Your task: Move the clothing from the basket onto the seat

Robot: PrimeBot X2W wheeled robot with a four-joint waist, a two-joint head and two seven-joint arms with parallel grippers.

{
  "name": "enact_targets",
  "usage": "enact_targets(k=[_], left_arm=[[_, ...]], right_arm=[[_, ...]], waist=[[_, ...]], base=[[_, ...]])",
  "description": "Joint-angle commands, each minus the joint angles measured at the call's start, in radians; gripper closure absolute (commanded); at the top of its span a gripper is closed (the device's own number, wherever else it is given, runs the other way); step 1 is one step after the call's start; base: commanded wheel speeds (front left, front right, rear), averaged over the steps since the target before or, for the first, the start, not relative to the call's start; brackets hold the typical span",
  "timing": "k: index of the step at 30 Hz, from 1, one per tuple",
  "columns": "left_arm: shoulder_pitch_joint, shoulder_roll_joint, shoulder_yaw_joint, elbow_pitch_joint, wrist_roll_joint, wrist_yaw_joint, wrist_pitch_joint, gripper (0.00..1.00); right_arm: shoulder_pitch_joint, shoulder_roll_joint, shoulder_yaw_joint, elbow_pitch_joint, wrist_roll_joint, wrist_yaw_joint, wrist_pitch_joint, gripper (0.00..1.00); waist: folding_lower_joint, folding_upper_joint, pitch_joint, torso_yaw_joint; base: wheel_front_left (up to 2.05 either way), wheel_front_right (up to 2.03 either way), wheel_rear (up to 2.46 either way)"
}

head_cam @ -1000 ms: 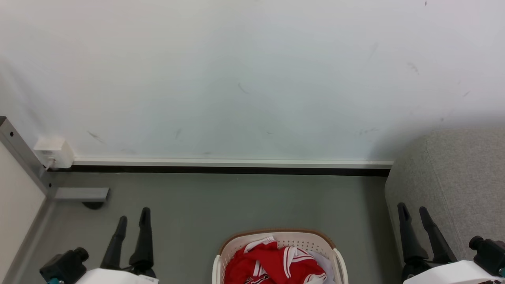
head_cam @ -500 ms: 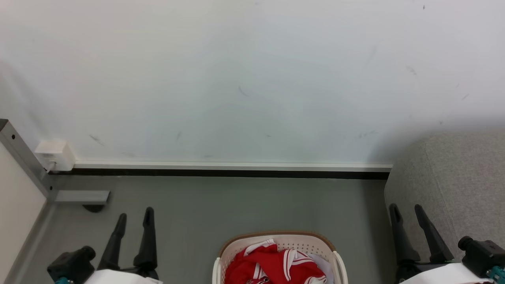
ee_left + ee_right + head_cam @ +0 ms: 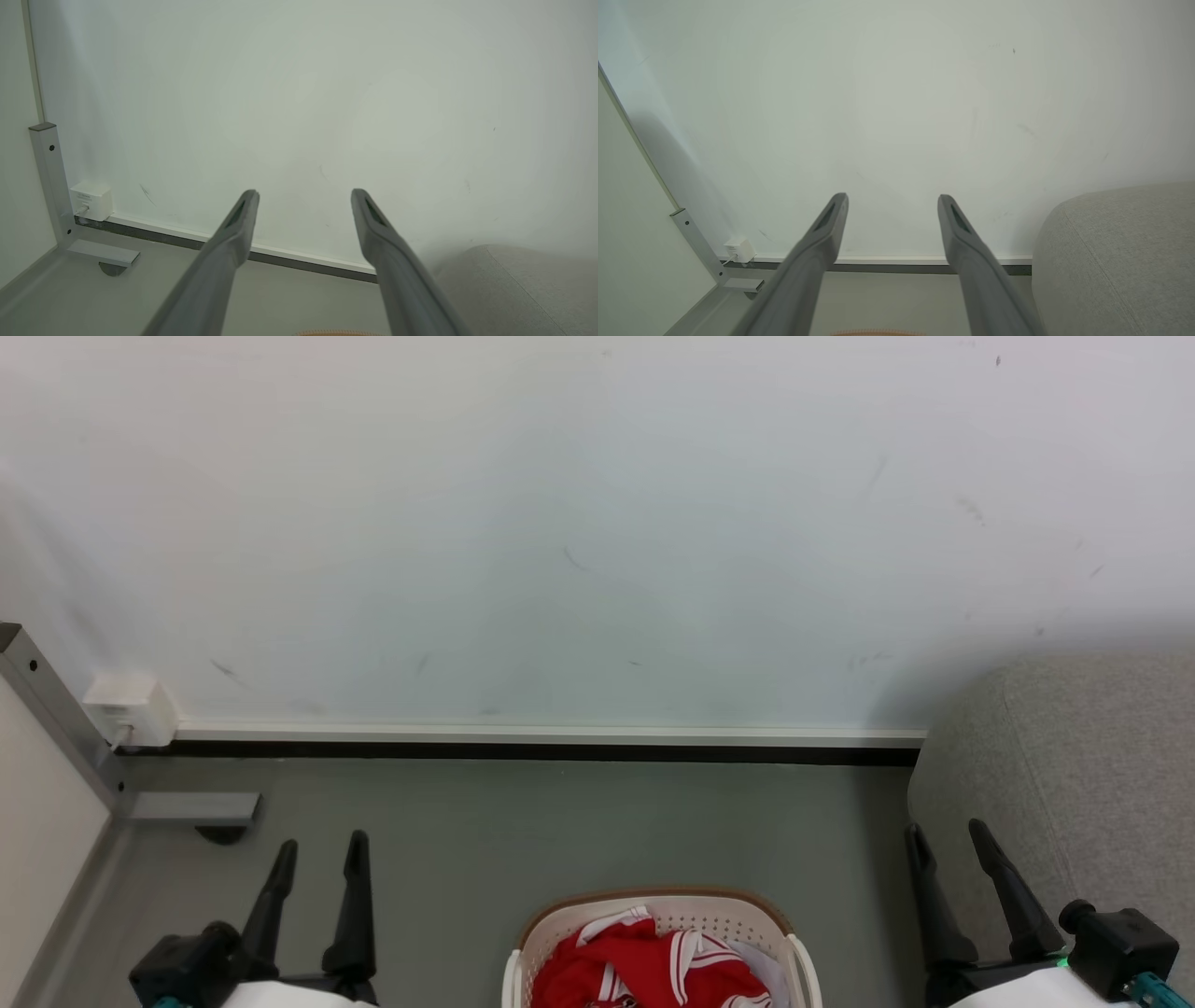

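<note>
Lying crumpled inside the oval cream-white perforated plastic laundry basket with a brown rim [image 3: 653, 894], the bright red sports jersey with white and black trim [image 3: 644, 966] is seen at the bottom of the head view, between the 2 arms. A pale bluish-white cloth [image 3: 767, 973] is tucked against its right side. The large light-grey fabric-upholstered sofa [image 3: 1074, 756] stands near the basket, on the right, against the white wall [image 3: 597, 523]. The left gripper [image 3: 322, 845] is held left of the basket and the right gripper [image 3: 945, 831] before the sofa's corner; on both, the 2 long dark fingers [image 3: 353, 896] are spread wide and nothing is held between them. The task is judged to be at its opening step: nothing has been grasped, and no garment lies on the visible part of the sofa. A reach down into the basket is called for next, with fingers closed on red fabric alone, so that the pale cloth is not lifted with it.
</note>
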Motion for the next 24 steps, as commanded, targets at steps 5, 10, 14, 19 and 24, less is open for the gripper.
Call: enact_targets(k=[5,10,14,19,24], left_arm=[[0.008,0.010,-0.002,-0.008,0.067,0.004,-0.020,0.00],[0.012,0.009,-0.003,-0.009,0.109,0.003,-0.029,0.00],[0.012,0.009,-0.004,-0.009,0.138,0.004,-0.038,0.00],[0.014,0.008,-0.005,-0.010,0.173,0.005,-0.048,0.00],[0.020,0.007,-0.008,-0.013,0.213,0.008,-0.054,0.00]], right_arm=[[-0.007,0.000,0.008,-0.003,-0.054,-0.002,-0.020,0.00],[-0.007,0.002,0.016,-0.002,-0.085,-0.002,-0.029,0.00],[-0.008,0.002,0.022,0.000,-0.108,-0.002,-0.037,0.00],[-0.010,0.002,0.030,0.002,-0.141,-0.002,-0.046,0.00],[-0.009,0.002,0.039,0.005,-0.167,-0.002,-0.055,0.00]], waist=[[0.0000,-0.0001,-0.005,0.000],[0.0000,-0.0001,-0.008,0.001],[0.0000,-0.0001,-0.011,0.001],[0.0000,-0.0001,-0.013,0.000],[0.0000,-0.0001,-0.016,0.000]], base=[[0.00,0.00,0.00],[0.00,0.00,0.00],[0.00,0.00,0.00],[0.00,0.00,0.00],[0.00,0.00,0.00]])
